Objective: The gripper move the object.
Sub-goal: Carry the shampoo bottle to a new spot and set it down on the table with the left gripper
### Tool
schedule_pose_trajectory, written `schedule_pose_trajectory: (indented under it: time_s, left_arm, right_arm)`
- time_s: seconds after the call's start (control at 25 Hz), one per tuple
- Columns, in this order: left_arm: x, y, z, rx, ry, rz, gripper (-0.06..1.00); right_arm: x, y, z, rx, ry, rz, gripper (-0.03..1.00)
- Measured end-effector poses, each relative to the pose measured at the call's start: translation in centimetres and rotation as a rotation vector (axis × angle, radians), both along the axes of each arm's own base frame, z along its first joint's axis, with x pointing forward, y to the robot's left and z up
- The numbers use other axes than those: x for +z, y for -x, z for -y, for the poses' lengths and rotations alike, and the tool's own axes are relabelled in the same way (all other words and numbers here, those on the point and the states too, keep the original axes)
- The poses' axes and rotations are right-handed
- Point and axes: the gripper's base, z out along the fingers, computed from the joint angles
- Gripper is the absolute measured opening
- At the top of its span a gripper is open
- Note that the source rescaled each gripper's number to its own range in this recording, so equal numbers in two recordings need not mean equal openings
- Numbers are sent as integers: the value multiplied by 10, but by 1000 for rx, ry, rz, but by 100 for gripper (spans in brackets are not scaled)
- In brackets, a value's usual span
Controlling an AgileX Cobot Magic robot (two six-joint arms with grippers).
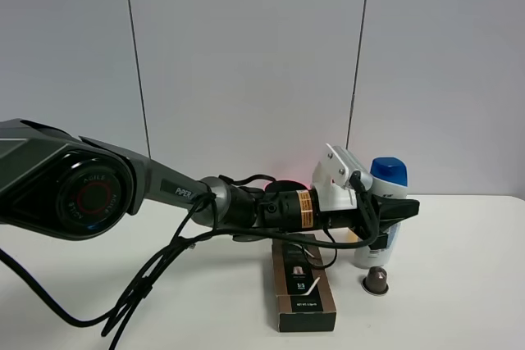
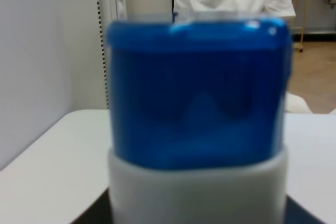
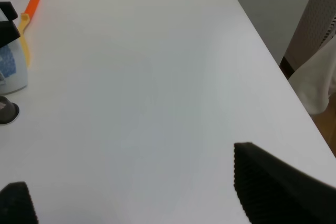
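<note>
White table (image 1: 459,301): bottle (image 1: 388,176) stands upright, long axis vertical, cap up. Left gripper (image 1: 408,207) jaws together at its body; right gripper (image 3: 128,174) jaws apart.

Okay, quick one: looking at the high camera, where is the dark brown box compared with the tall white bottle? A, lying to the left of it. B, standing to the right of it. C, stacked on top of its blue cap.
A: the dark brown box lies flat on the table to the left of the white bottle, and nothing rests on the cap.
</note>
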Motion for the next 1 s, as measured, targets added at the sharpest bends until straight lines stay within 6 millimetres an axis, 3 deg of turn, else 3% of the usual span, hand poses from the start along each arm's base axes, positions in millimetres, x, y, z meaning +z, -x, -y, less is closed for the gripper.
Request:
schedule_pose_trajectory:
  time_s: [0.56,0.64,0.84,1.0]
  left_arm:
    - [-3,0,0,7,-10,8,3]
    - [-3,0,0,7,-9,19,8]
    - [-3,0,0,6,-5,26,36]
    - [-2,1,0,-1,2,27,51]
  right_arm:
    - [0,0,0,0,0,0,100]
    - [0,0,0,0,0,0,100]
    - [0,0,0,0,0,0,100]
    - [0,0,0,0,0,0,100]
